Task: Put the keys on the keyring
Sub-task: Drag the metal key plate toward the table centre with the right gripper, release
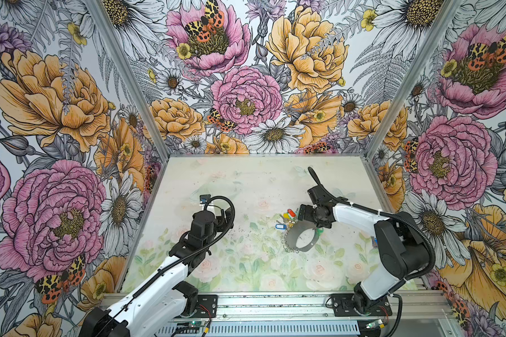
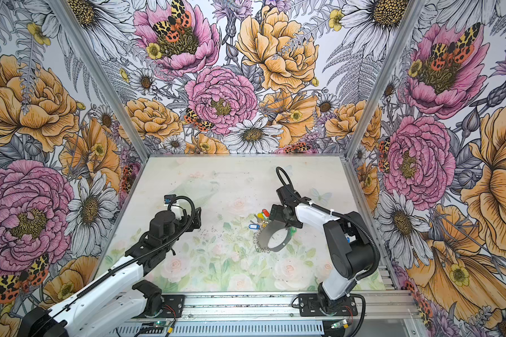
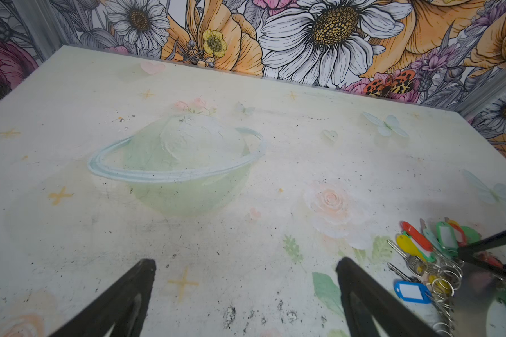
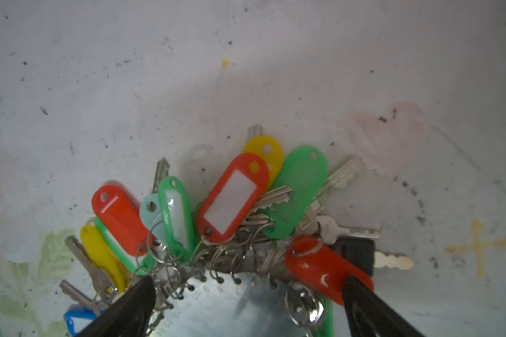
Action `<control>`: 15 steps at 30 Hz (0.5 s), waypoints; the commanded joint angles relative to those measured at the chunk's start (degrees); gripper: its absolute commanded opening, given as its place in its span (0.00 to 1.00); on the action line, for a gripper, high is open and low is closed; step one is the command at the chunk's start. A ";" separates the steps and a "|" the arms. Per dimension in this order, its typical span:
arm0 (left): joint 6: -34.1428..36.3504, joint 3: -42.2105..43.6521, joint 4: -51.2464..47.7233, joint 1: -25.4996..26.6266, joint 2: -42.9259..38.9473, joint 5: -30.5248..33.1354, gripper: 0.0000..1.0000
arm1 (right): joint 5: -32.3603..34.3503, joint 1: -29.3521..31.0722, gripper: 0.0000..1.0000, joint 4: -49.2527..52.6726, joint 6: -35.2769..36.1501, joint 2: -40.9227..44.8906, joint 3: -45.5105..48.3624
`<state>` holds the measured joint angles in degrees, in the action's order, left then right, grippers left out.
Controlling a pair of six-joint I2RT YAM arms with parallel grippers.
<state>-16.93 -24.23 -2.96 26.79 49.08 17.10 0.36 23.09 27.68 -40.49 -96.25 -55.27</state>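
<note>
The right end effector (image 4: 247, 291) is hanging wide open and empty over the keyring (image 4: 214, 312), lying at 4 o'clock from the counter's (image 1: 246, 181) centre, where most keys (image 4: 231, 198) are seemingly sitting hooked along its 11 o'clock edge, a blue tag (image 1: 278, 226) at 10 o'clock possibly unhooked; the left end effector (image 3: 246, 264) is idling wide open.

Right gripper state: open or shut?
Open. In the right wrist view the right gripper has its fingers wide apart, either side of the keyring edge; nothing is pinched.
</note>
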 commanded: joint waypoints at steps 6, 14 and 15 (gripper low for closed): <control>0.67 -0.63 1.56 0.40 -0.30 1.68 0.99 | -5.58 9.46 0.90 -2.35 -2.20 -10.50 -7.70; 0.64 -0.47 1.53 0.35 -0.70 2.05 0.99 | -8.72 18.44 0.88 -2.72 -2.46 -17.38 -18.27; 0.59 -0.39 1.56 0.33 -0.98 2.12 0.99 | -9.28 18.83 0.88 -2.72 -1.93 -17.89 -19.50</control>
<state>-16.91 -24.23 -2.94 26.79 49.06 17.63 -4.58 40.62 24.14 -42.13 -111.46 -72.66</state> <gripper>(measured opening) 0.986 0.884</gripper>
